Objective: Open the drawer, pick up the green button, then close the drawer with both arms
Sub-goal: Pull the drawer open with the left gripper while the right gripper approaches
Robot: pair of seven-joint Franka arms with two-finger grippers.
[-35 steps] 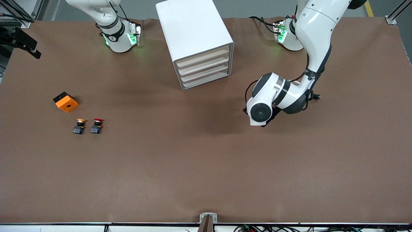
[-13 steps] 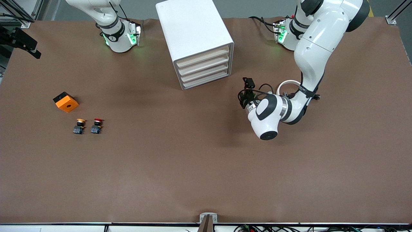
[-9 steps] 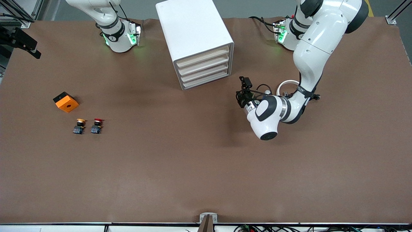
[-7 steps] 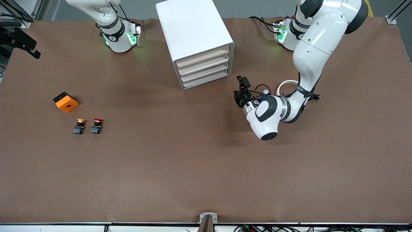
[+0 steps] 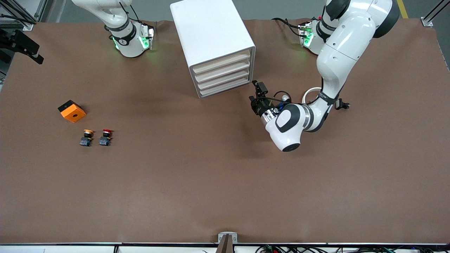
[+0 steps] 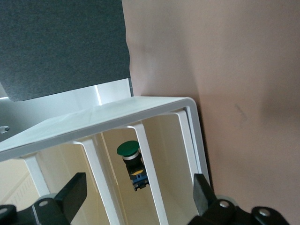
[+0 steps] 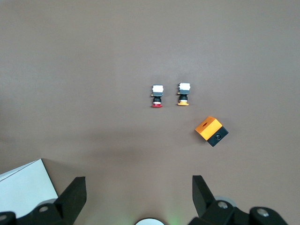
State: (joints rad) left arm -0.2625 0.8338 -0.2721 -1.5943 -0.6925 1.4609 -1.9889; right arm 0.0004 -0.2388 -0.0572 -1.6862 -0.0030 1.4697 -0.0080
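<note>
The white cabinet (image 5: 211, 31) stands between the arms' bases with four open cream compartments. My left gripper (image 5: 258, 94) is open and empty, low over the table beside the cabinet's front corner toward the left arm's end. In the left wrist view its fingers (image 6: 70, 197) frame the cabinet front (image 6: 154, 105), and the green button (image 6: 128, 150) shows inside between two white dividers. My right gripper (image 7: 138, 194) is open and empty, high over the table. It is at the left edge of the front view.
A red-capped button (image 5: 105, 137) and a yellow-capped button (image 5: 86, 137) stand side by side toward the right arm's end, with an orange and black block (image 5: 71, 111) close by. All three show in the right wrist view: red (image 7: 157, 96), yellow (image 7: 183, 94), block (image 7: 211, 131).
My left arm has turned its wrist and carried its open gripper toward the cabinet's front corner. The right arm, the cabinet and the loose parts have not moved.
</note>
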